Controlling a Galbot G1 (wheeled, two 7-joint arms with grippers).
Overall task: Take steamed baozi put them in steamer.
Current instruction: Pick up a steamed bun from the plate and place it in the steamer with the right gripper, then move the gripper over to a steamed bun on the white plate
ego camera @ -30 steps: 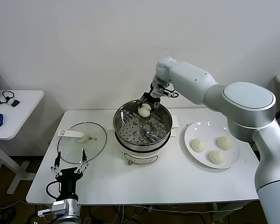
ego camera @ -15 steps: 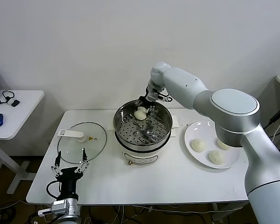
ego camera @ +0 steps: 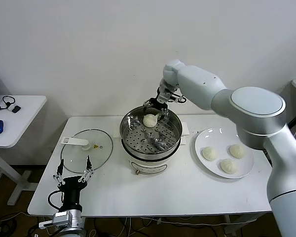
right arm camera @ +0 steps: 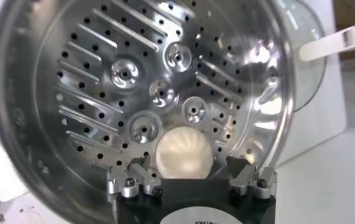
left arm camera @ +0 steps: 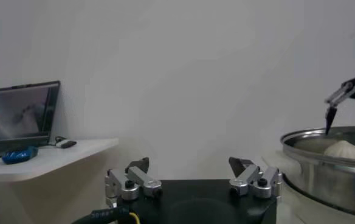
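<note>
A white table [ego camera: 153,195] fills the lower middle of the head view. At its centre stands the steamer [ego camera: 150,136], a shiny steel pot with a perforated tray. The right arm reaches in from the right of the frame, its right gripper [ego camera: 155,105] hovering just above the pot's far rim with its claw spread apart — nothing held. Directly beneath it one baozi [ego camera: 150,120] rests on the tray near the back wall. A glass lid [ego camera: 86,150] lies flat at centre left. A white plate [ego camera: 207,165] at centre right carries three more baozi [ego camera: 228,166]. At the bottom left, the left gripper [ego camera: 73,174] waits by the table's front edge, claw apart and empty.
</note>
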